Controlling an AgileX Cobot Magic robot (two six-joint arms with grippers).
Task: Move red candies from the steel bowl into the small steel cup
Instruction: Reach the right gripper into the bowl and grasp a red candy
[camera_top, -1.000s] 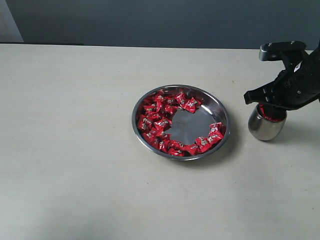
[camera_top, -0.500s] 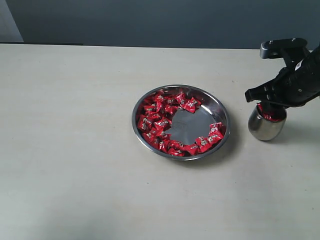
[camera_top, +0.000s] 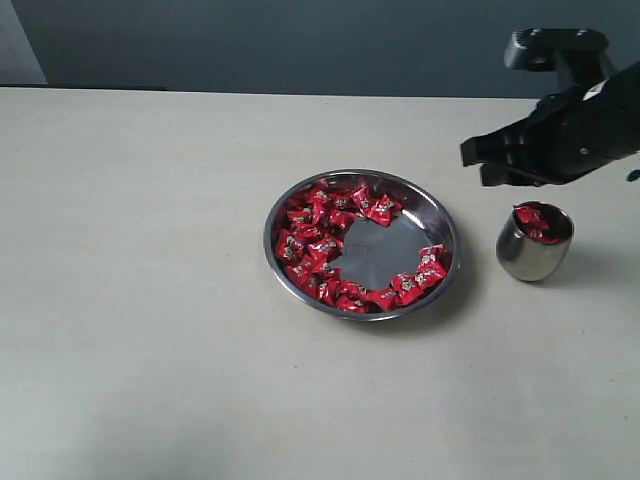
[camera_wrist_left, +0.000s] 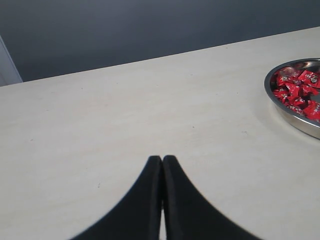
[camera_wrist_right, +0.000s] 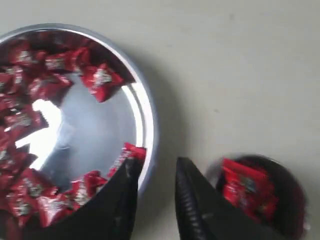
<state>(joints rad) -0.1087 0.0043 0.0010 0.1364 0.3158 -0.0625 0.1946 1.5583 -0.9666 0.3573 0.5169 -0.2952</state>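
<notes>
The steel bowl (camera_top: 438, 213) lies mid-table with red candies (camera_top: 318, 243) ringing its bare centre; the right wrist view shows the steel bowl (camera_wrist_right: 147, 120) and red candies (camera_wrist_right: 101, 80) from above. The small steel cup (camera_top: 530, 258) stands to its right with red candies (camera_top: 532, 221) inside, also seen as the small steel cup (camera_wrist_right: 295, 200). My right gripper (camera_top: 476, 164) hangs in the air between bowl and cup, above and left of the cup; my right gripper (camera_wrist_right: 156, 167) is open with nothing between its fingers. My left gripper (camera_wrist_left: 162, 159) is shut over bare table, left of the steel bowl (camera_wrist_left: 280, 107).
The pale table (camera_top: 140, 300) stretches wide to the left and in front of the bowl. A dark wall (camera_top: 300, 45) runs behind the table's far edge.
My right gripper has risen off the cup's mouth and shifted left toward the bowl, its jaws now apart. The candies in the cup are now uncovered.
</notes>
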